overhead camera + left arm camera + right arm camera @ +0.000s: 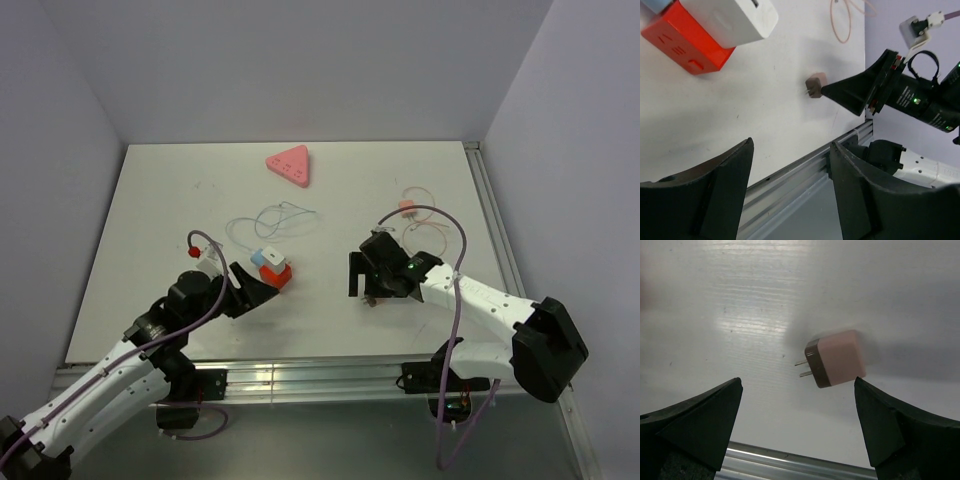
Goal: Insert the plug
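While left gripper (790, 147) and right gripper (797, 385) gaped empty, the small pink cube-shaped plug (837, 357) lay on the white table (715, 290) between the right jaws (prongs sideways); gripping its sides squarely seemed best.

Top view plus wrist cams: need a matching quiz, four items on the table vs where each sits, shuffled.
Things:
1. pink plug
2. red socket cube
3. pink triangle
4. pink cable

Places:
A. far edge of the table, centre
B. lying loose below the open right gripper
C. just ahead of the open left gripper, white adapter on it
D. coiled beyond the right gripper, toward the right edge

Pairs: 1-B, 2-C, 3-A, 4-D
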`<action>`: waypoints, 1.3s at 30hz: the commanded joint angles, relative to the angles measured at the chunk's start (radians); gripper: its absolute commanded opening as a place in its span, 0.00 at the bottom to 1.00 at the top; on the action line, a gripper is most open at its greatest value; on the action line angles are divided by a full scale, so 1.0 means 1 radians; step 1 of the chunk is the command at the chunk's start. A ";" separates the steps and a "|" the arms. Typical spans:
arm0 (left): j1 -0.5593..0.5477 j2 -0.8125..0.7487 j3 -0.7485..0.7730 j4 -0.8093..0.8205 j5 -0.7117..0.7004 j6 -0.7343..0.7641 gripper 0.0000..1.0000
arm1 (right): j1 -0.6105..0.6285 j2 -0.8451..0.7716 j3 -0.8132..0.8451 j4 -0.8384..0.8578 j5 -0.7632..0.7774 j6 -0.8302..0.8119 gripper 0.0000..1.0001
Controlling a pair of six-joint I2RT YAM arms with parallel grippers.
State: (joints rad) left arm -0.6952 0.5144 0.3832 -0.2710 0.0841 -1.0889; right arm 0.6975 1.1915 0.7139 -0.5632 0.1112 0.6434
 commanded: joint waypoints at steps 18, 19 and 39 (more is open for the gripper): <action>-0.001 -0.016 0.091 -0.014 0.097 0.052 0.67 | -0.013 0.120 -0.063 0.101 0.097 0.038 0.47; -0.001 -0.011 0.092 -0.011 0.104 0.053 0.67 | -0.013 0.115 -0.071 0.112 0.094 0.029 0.43; -0.026 0.265 0.062 0.334 0.459 -0.011 0.66 | 0.427 -0.129 0.019 0.428 -0.067 -0.005 0.00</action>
State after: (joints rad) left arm -0.7086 0.7841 0.4324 -0.0280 0.5014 -1.0798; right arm 1.0908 1.0698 0.6743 -0.2161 0.0162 0.6384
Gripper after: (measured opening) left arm 0.656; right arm 0.535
